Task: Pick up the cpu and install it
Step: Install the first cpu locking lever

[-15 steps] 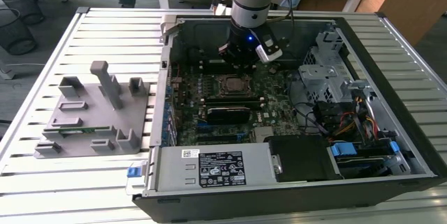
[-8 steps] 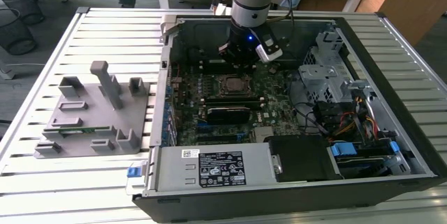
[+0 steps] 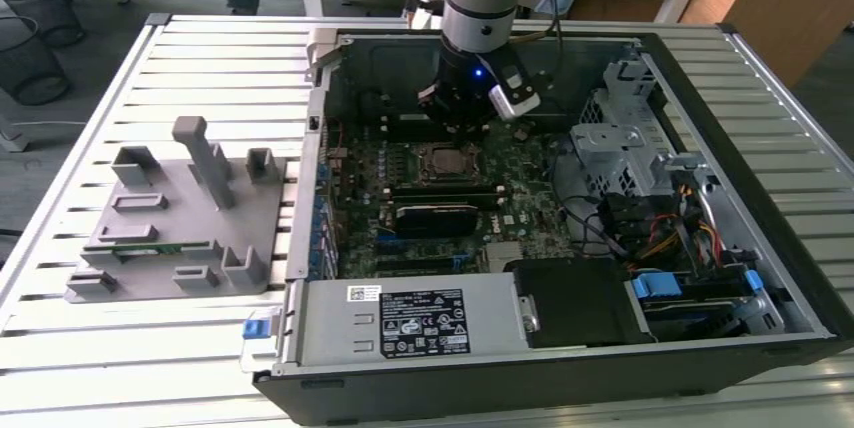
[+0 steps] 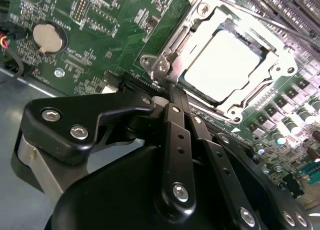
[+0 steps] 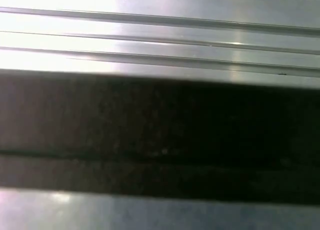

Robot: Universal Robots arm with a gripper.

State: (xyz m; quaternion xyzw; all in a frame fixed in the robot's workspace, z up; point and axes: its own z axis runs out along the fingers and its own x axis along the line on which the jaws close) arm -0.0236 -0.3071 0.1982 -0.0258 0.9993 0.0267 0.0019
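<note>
cpu: small flat square chip w/ shiny silver-grey metal top (image 4: 227, 64), lying in the metal socket frame (image 4: 165, 64) on the green motherboard (image 4: 90, 19); looks seated flat, frame's retaining plate seems closed round its edges (glare washes out the top, so can't be sure of latch).
cpu, exterior view: dark square socket (image 3: 445, 160) mid-board, inside the open black pc case (image 3: 747, 248).
gripper: black linkage gripper (image 4: 170, 92) just beside the socket's corner, tips near the frame edge; in the exterior view it hangs (image 3: 461, 123) directly over the board, just behind the socket.
jaws: tips appear drawn together, nothing seen between them; whether fully closed, cannot tell.
handling (judgement): light, rigid, thin; smooth metal lid likely slippery; underside contacts fragile, so hold by opposite edges only, keep level, no pressing down.
nearby: round silver coin battery (image 4: 46, 37) well apart from socket; grey plastic parts fixture (image 3: 174, 213) on slatted metal table (image 3: 80, 348), outside the case.
</note>
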